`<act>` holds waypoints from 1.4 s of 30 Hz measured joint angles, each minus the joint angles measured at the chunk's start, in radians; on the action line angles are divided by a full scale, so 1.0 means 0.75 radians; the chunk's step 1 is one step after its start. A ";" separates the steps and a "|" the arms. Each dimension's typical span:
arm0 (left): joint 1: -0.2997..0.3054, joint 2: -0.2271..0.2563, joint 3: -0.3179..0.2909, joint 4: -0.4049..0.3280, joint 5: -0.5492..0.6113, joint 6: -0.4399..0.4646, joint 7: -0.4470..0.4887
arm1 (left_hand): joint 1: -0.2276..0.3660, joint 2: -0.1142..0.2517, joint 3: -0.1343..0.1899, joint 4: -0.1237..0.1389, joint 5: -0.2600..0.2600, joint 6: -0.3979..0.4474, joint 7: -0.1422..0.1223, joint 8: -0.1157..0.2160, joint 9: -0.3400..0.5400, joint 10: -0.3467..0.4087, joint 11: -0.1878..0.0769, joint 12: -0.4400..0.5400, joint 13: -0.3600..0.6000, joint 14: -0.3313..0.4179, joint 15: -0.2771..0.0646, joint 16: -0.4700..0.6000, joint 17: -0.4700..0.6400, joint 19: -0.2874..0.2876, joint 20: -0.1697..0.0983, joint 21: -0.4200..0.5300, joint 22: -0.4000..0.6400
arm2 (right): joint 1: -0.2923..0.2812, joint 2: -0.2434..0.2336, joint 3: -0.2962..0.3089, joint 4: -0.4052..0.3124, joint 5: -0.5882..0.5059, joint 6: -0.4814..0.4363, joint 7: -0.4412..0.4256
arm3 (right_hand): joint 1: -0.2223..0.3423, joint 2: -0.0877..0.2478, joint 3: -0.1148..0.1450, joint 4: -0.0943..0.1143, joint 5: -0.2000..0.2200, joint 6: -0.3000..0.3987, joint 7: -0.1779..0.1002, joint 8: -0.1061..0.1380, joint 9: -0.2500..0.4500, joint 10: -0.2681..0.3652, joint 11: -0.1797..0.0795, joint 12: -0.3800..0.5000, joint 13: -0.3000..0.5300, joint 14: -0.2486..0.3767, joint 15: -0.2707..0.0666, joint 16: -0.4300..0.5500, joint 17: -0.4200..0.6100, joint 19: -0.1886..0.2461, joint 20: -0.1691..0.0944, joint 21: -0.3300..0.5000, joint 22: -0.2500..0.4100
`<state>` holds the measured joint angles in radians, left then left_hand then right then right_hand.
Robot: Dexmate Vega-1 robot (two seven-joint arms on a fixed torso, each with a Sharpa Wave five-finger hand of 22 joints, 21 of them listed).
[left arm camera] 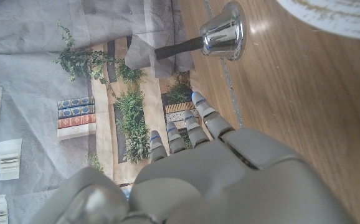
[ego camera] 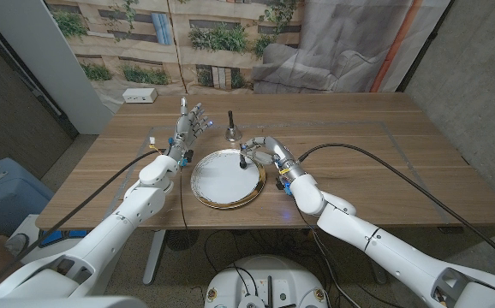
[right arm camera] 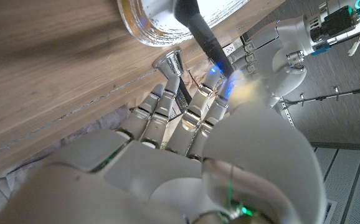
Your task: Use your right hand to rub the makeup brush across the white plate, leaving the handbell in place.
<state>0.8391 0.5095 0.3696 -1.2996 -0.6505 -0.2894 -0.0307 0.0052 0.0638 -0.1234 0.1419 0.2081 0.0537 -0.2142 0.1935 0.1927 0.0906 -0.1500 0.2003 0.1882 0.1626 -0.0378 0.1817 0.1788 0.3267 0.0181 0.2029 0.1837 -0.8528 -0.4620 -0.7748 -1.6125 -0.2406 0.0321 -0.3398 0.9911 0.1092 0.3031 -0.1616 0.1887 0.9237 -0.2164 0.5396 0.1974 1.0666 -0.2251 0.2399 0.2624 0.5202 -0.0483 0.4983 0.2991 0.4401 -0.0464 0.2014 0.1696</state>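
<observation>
A black-handled makeup brush (ego camera: 247, 159) is pinched by the right hand (ego camera: 266, 153) at the gold-rimmed white plate's (ego camera: 227, 178) two o'clock edge; the left hand (ego camera: 189, 126) is spread, the silver handbell (ego camera: 230, 129) at twelve.

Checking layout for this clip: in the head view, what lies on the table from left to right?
Left hand → white plate → right hand, holding the makeup brush over the plate's right rim.

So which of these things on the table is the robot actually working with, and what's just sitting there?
In the job: black-handled makeup brush, held by the right hand; round white plate with gold rim; silver handbell with dark handle, to be left alone.

Lying about: white box at the far corner; open left hand.
</observation>
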 measured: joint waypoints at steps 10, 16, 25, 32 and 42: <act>0.000 0.000 0.001 0.000 0.000 0.000 0.001 | 0.000 0.000 0.000 0.000 0.000 0.000 0.000 0.000 0.000 0.000 0.000 0.000 0.000 0.000 0.000 0.000 0.000 0.000 0.000 0.000 0.000 | 0.020 0.019 -0.017 0.028 0.009 0.028 0.024 | 0.000 0.000 0.000 0.000 0.000 0.000 0.000 -0.001 0.001 0.000 0.000 0.000 0.000 0.000 0.000 -0.010 0.000 0.000 0.000 0.000 0.000; 0.000 0.000 0.001 0.000 0.000 -0.001 0.001 | 0.000 0.000 0.000 0.000 0.000 0.000 0.000 0.000 0.000 0.000 0.000 0.000 0.000 0.000 0.000 0.000 0.000 0.000 0.000 0.000 0.000 | 0.029 0.028 -0.023 0.041 0.016 0.043 0.038 | 0.000 0.000 0.000 0.000 0.006 0.002 -0.002 -0.002 0.001 0.000 0.000 0.000 0.000 0.000 0.000 -0.010 0.000 0.000 0.000 0.000 0.000; 0.000 0.000 0.001 0.000 0.000 -0.002 0.001 | 0.000 0.000 0.000 0.000 0.000 0.000 0.000 0.000 0.000 0.000 0.000 0.000 0.000 0.000 0.000 0.000 0.000 0.000 0.000 0.000 0.000 | 0.044 0.044 -0.034 0.059 0.025 0.061 0.055 | 0.000 0.000 0.000 0.000 0.006 0.002 -0.002 -0.007 0.001 0.000 0.000 0.000 0.000 0.000 0.000 -0.010 0.000 0.000 0.000 0.000 0.000; 0.000 0.000 0.001 0.000 0.000 -0.002 0.001 | 0.000 0.000 0.000 0.000 0.000 0.000 0.000 0.000 0.000 0.000 0.000 0.000 0.000 0.000 0.000 0.000 0.000 0.000 0.000 0.000 0.000 | 0.049 0.049 -0.038 0.065 0.032 0.067 0.066 | 0.000 0.000 0.000 0.000 0.006 0.002 -0.002 -0.008 0.001 0.000 0.000 0.000 0.000 0.000 0.000 -0.010 0.000 0.000 0.000 0.000 0.000; 0.001 0.000 0.001 0.000 0.000 -0.002 0.001 | 0.000 0.000 0.000 0.000 0.000 0.000 0.000 0.000 0.000 0.000 0.000 0.000 0.000 0.000 0.000 0.000 0.000 0.000 0.000 0.000 0.000 | 0.052 0.056 -0.042 0.069 0.045 0.072 0.084 | 0.000 0.000 0.000 0.000 0.006 0.002 -0.002 -0.013 0.000 0.000 0.000 0.000 0.000 0.000 0.000 -0.010 0.007 0.000 0.000 0.000 0.000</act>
<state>0.8396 0.5095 0.3700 -1.2994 -0.6502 -0.2908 -0.0303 0.0052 0.0638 -0.1234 0.1419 0.2081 0.0537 -0.2142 0.1935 0.1928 0.0906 -0.1500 0.2003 0.1882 0.1626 -0.0378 0.1817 0.1788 0.3267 0.0180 0.2029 0.1837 -0.8140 -0.4201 -0.8063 -1.5611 -0.2066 0.0858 -0.2769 0.9911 0.1091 0.3031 -0.1616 0.1933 0.9251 -0.2178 0.5301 0.1973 1.0666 -0.2251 0.2399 0.2623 0.5202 -0.0483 0.4906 0.3044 0.4401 -0.0464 0.2014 0.1696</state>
